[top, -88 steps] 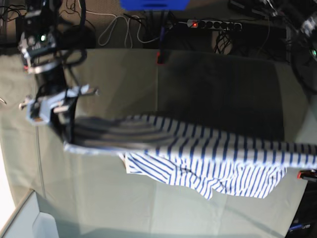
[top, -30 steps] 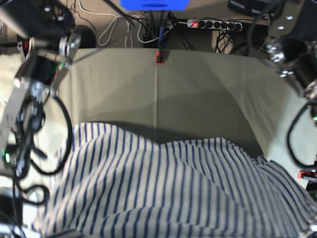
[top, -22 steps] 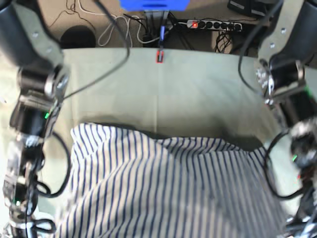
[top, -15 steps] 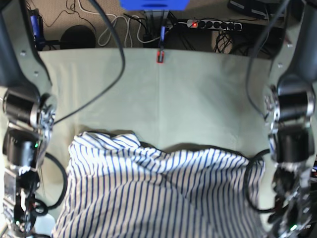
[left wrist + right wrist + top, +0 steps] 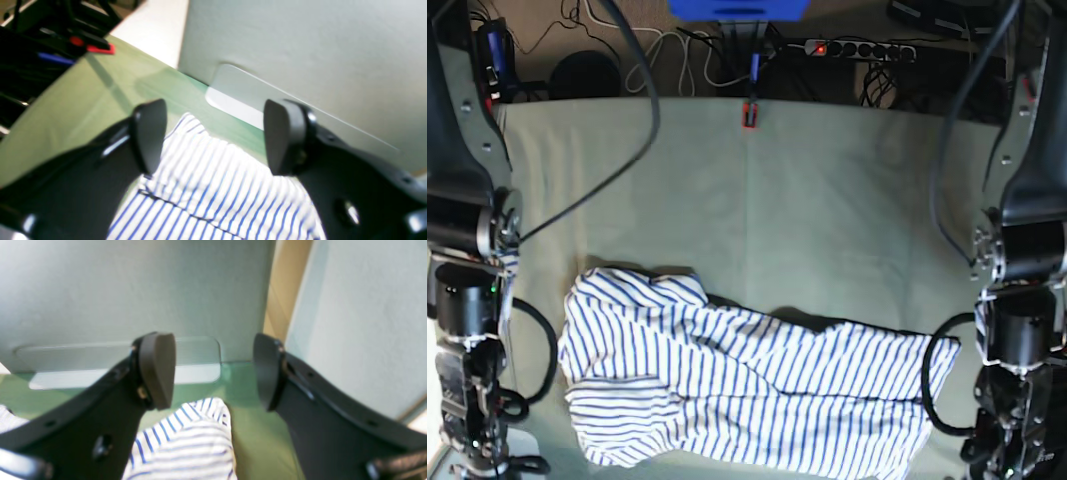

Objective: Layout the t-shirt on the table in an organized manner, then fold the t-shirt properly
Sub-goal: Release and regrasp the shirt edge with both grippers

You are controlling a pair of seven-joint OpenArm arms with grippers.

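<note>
On the table [image 5: 827, 200] near its front edge, t-shirt [image 5: 747, 400] lying rumpled, left fingers [image 5: 150, 133] spread above one shirt corner, right fingers [image 5: 158, 368] spread above the other, nothing pinched

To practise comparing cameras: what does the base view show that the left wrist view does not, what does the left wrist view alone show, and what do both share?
Only the base view shows the whole t-shirt lying rumpled on the table, plus both arms along the sides and the cables and power strip beyond the far edge. Only the left wrist view shows the left pincer close up, its jaws spread wide apart with nothing between them, above one corner of the shirt. Both share the blue-striped shirt, the green table cloth and a red clamp at the table's edge.
</note>
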